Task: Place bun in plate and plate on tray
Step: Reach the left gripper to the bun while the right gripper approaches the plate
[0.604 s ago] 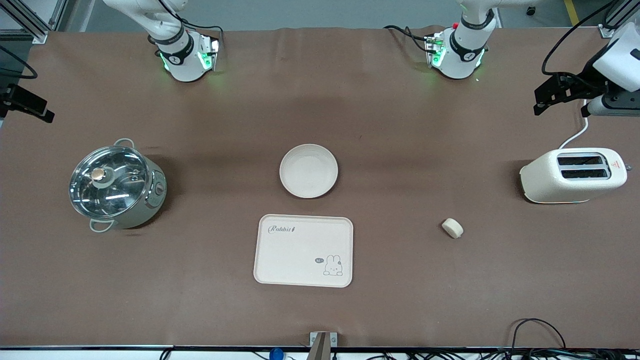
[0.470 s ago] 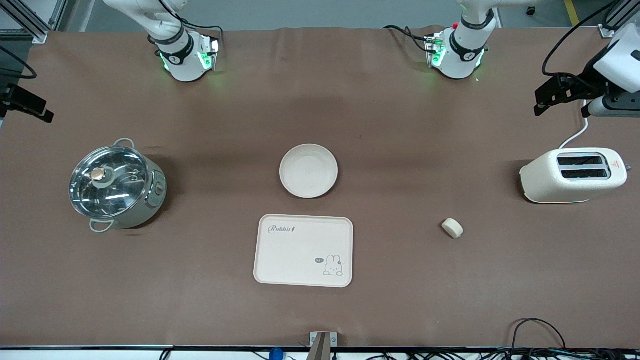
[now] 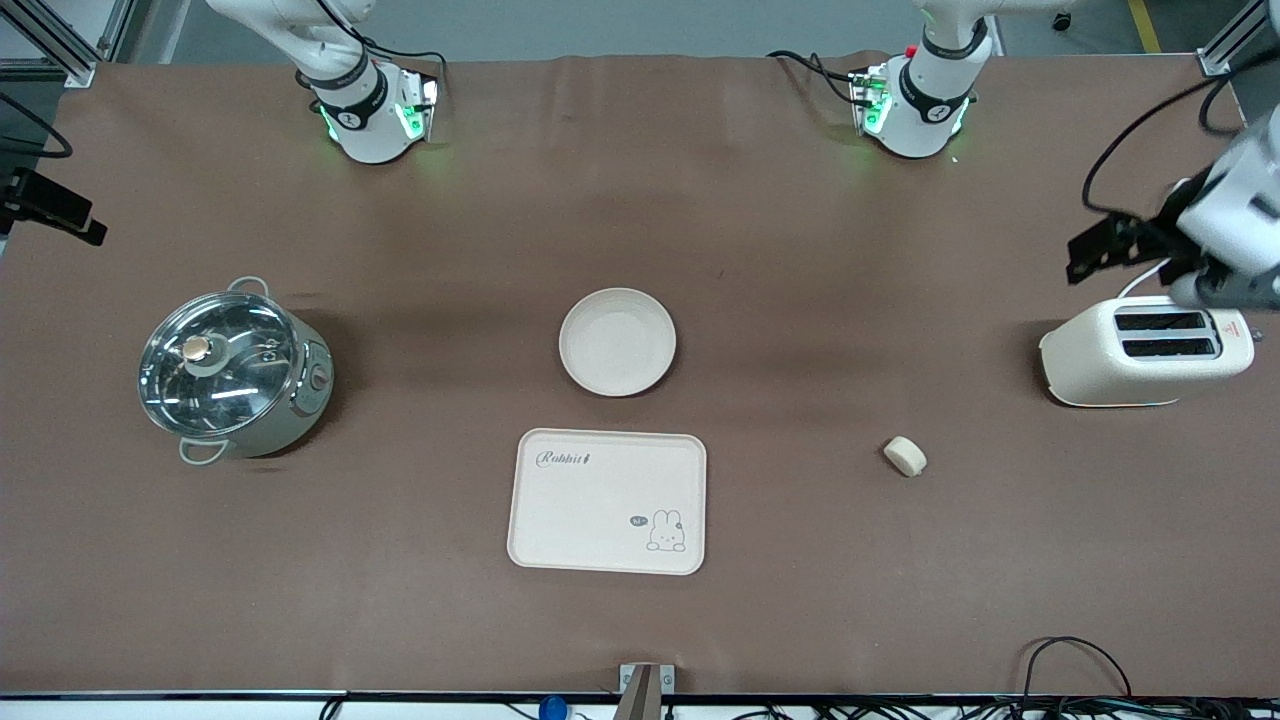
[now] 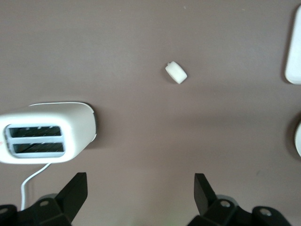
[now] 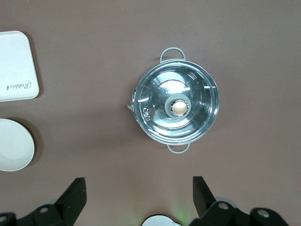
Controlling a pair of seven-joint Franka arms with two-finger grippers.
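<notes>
The bun (image 3: pixel 905 456) lies on the bare table toward the left arm's end; it also shows in the left wrist view (image 4: pixel 176 72). The round plate (image 3: pixel 617 341) sits empty at mid-table. The rabbit tray (image 3: pixel 607 500) lies empty just nearer the front camera than the plate. My left gripper (image 3: pixel 1090 250) is open and empty, up in the air over the table by the toaster; its jaws (image 4: pixel 141 181) stand wide apart. My right gripper (image 5: pixel 138 186) is open and empty, high over the table near the pot, and is at the left edge of the front view.
A white toaster (image 3: pixel 1145 350) with a cord stands at the left arm's end. A steel pot with a glass lid (image 3: pixel 232 370) stands at the right arm's end. Cables lie along the table's front edge.
My left gripper has shifted toward the toaster and now overlaps its top edge in the front view. The bun, plate and tray have not moved.
</notes>
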